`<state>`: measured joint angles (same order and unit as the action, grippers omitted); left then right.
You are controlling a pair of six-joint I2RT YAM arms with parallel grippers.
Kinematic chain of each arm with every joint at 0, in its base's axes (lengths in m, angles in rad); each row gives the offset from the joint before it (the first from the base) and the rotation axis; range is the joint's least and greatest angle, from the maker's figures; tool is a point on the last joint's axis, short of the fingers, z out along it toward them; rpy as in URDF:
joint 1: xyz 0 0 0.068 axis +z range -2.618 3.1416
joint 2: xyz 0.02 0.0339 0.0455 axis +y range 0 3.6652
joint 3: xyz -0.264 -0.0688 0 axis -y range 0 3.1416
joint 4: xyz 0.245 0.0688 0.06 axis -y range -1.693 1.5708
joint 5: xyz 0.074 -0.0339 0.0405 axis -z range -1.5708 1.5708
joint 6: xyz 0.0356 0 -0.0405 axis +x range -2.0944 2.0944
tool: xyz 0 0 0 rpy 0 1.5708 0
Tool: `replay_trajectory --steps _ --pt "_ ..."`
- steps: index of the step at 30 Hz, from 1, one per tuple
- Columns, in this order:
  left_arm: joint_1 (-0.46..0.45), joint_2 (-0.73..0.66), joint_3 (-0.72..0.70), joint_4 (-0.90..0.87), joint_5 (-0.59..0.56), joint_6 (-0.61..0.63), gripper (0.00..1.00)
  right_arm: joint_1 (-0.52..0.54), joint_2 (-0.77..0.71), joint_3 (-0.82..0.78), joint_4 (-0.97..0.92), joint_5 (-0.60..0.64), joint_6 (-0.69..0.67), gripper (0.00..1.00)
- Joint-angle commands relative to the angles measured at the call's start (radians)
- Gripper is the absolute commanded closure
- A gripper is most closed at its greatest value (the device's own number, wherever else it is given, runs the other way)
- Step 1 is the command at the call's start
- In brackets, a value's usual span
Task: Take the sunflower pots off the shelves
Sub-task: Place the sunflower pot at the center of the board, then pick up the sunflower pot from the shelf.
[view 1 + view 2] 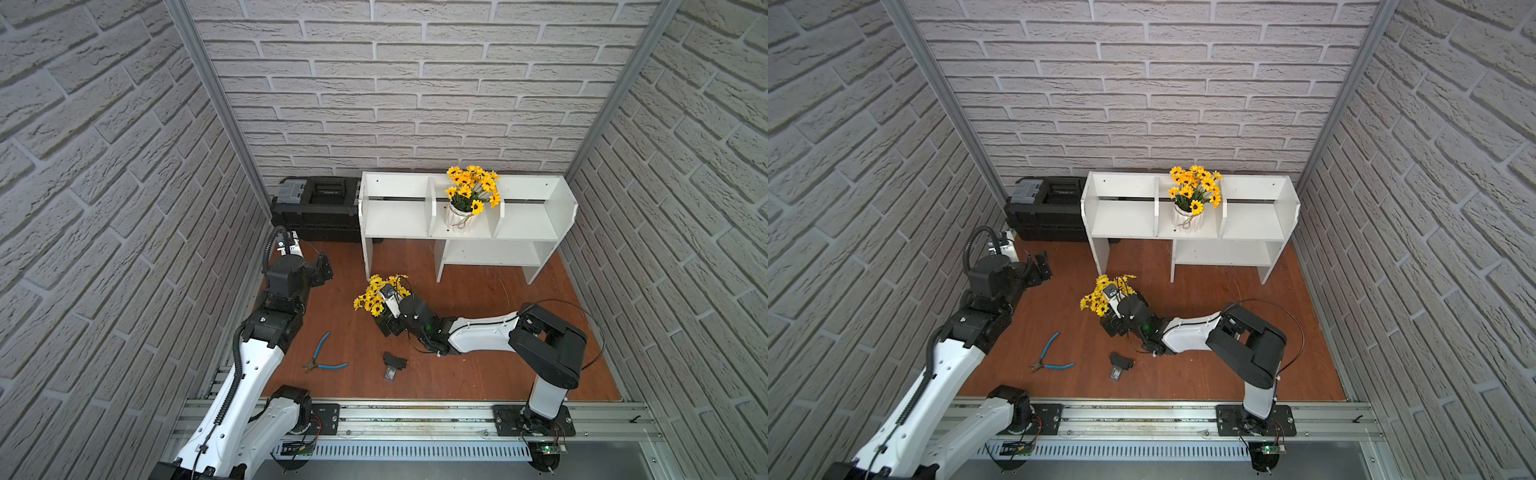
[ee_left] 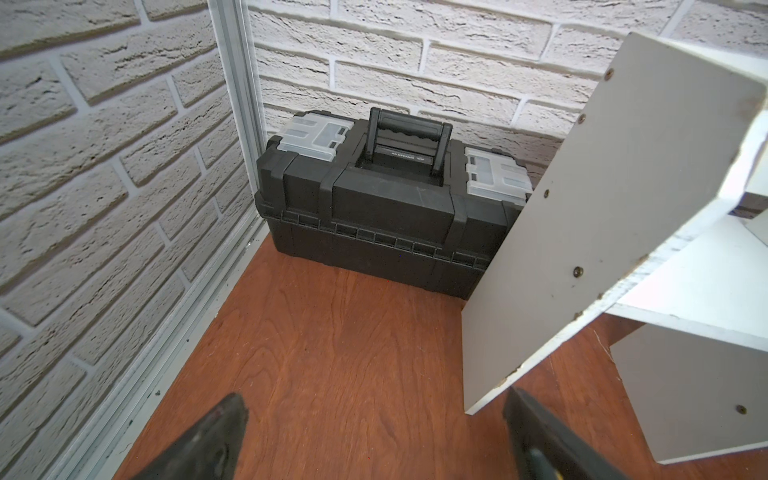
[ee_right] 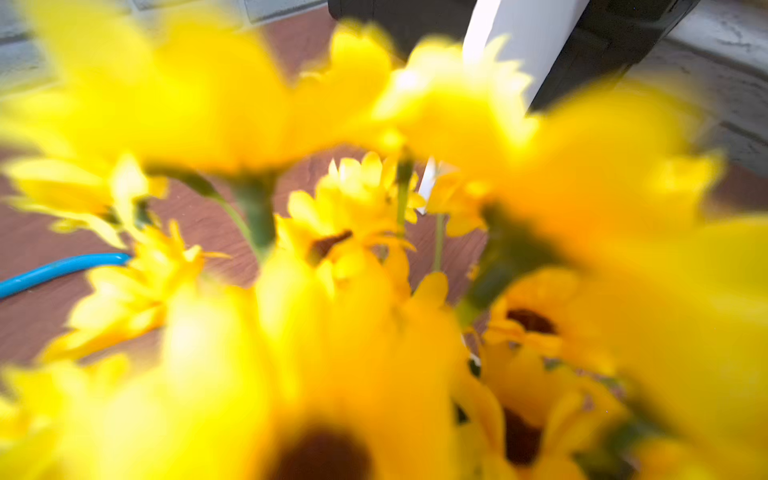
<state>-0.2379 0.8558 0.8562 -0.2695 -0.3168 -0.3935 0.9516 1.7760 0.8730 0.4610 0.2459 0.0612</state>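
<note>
One sunflower pot, white and tied with twine, stands in the middle upper compartment of the white shelves. A second bunch of sunflowers sits low on the wooden floor in front of the shelves; its pot is hidden under the flowers and my right gripper. Blurred yellow blooms fill the right wrist view and cover the jaws. My left gripper hovers open and empty near the left leg of the shelves.
A black toolbox stands in the back left corner beside the shelves. Blue-handled pliers and a small black object lie on the floor near the front. Brick-patterned walls enclose three sides.
</note>
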Motion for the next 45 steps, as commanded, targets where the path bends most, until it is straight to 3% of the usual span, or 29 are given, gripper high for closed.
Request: replay_trajectory --steps 1,11,20,33,45 --pt "-0.009 -0.004 0.011 0.019 -0.004 0.013 0.02 0.015 -0.085 0.007 -0.041 0.011 -0.024 0.0" --pt "-0.026 0.017 0.111 -0.051 0.033 0.033 0.02 0.018 -0.362 0.171 -0.45 0.067 -0.057 0.0" --pt "-0.102 0.083 0.223 -0.091 0.082 0.042 0.02 -0.025 -0.459 0.416 -0.767 0.268 -0.081 0.0" --pt "-0.404 0.323 0.453 -0.09 0.031 0.126 0.02 -0.261 -0.497 0.668 -0.891 0.558 -0.061 0.0" --pt "-0.616 0.567 0.637 -0.024 0.007 0.142 0.02 -0.391 -0.47 0.907 -1.027 0.629 -0.019 0.0"
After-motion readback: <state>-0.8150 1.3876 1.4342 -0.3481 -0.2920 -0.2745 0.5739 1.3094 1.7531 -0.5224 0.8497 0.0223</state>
